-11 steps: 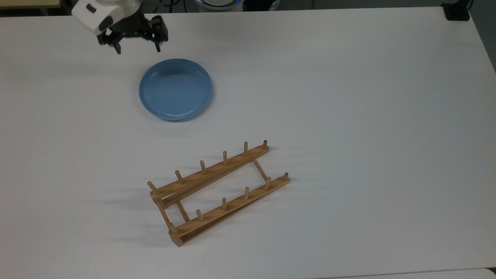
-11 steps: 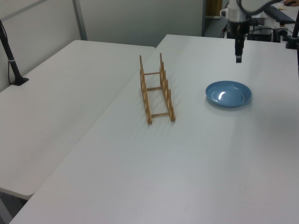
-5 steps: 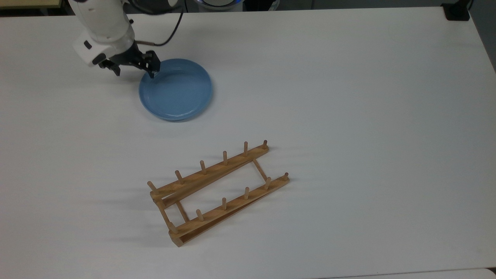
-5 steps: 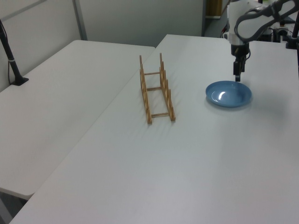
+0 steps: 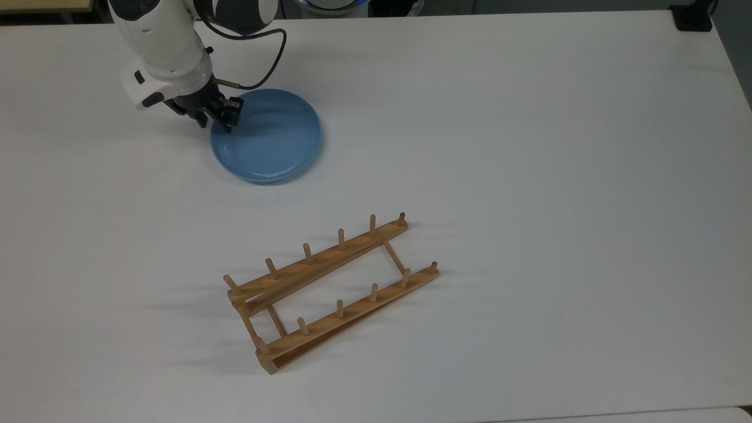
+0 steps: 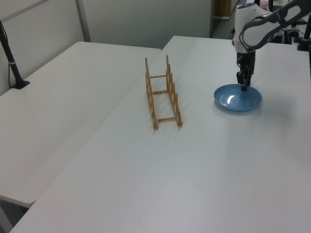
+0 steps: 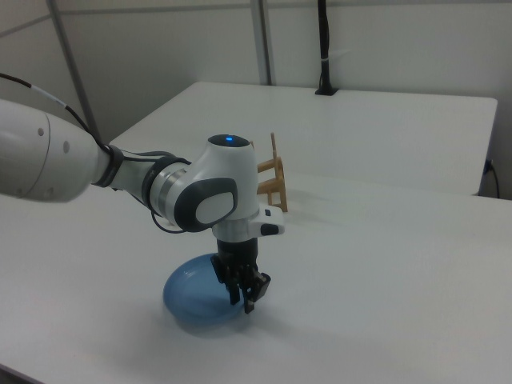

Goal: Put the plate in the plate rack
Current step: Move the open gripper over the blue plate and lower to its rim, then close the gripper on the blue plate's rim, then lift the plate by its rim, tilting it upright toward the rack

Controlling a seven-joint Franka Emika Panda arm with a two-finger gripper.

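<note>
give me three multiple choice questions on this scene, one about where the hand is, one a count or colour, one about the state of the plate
1. Where is the hand?
A. at the rim of the plate
B. above the plate rack
C. at the table's far corner

2. How many upright pegs does each rail of the plate rack carry?
A. three
B. six
C. ten

3. What state is the plate in?
A. standing on edge between pegs
B. lifted clear of the table
C. lying flat on the table, apart from the rack

Answers:
1 A, the top view shows the hand down at the plate's edge on the top view's left.
2 B, six pegs can be counted along each rail in the top view.
3 C, the left view shows it flat on the white table with bare table between it and the rack.
</note>
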